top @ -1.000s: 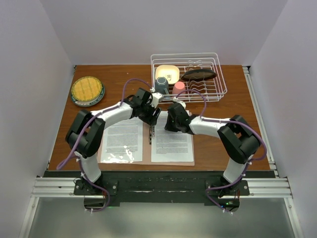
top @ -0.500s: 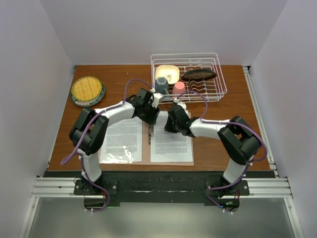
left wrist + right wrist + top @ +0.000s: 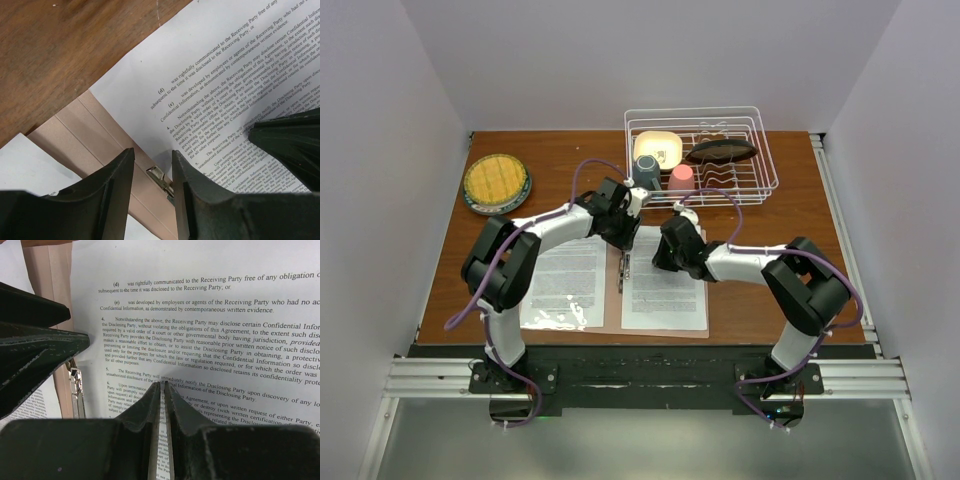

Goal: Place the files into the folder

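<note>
Clip (image 3: 159, 175) half hidden behind left gripper (image 3: 151, 156), fingers apart; right gripper (image 3: 162, 386) nearly together on right sheet (image 3: 225, 315).

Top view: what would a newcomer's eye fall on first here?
First, the pink folder lying open at the table's near middle, with white sheets on both leaves. Next, the left gripper and the right gripper, close together near its spine at the far end. Behind them, a wire rack with dishes stands just right of centre.
</note>
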Motion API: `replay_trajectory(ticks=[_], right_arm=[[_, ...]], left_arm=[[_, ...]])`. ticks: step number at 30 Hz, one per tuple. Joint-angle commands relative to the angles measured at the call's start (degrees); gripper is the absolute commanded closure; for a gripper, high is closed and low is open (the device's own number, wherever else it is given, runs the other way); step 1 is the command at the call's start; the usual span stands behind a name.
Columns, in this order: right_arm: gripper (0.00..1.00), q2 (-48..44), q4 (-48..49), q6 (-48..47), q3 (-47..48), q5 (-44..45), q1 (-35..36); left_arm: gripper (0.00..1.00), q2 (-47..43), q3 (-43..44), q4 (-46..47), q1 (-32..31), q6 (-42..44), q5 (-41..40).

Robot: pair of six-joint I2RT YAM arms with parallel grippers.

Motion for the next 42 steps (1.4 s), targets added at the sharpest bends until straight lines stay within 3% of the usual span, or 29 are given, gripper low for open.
replay_trajectory(ticks=[1, 5, 11, 20, 42], right_arm=[[0.87, 1.68, -8.65, -0.09, -3.55, 1.07, 0.52], [0.87, 2.03, -8.65, 0.17, -3.82, 1.24, 0.52], [0.89, 2.21, -8.82, 0.52, -4.08, 1.59, 0.6], [0.92, 2.82, -9.7, 1.05, -4.08, 1.94, 0.6], [0.99, 4.67, -11.2, 2.9, -3.91, 2.47, 0.6]], left_arm=[[0.59, -0.03, 2.1, -0.07, -0.27, 0.92, -0.93], [0.61, 0.06, 1.93, -0.33, -0.27, 1.01, -0.93], [0.73, -0.03, 1.92, -0.51, -0.27, 1.27, -0.4], [0.79, -1.43, 2.36, -1.39, -0.27, 1.8, 0.92], [0.82, -9.52, -0.71, -6.48, -0.27, 6.63, 7.06]])
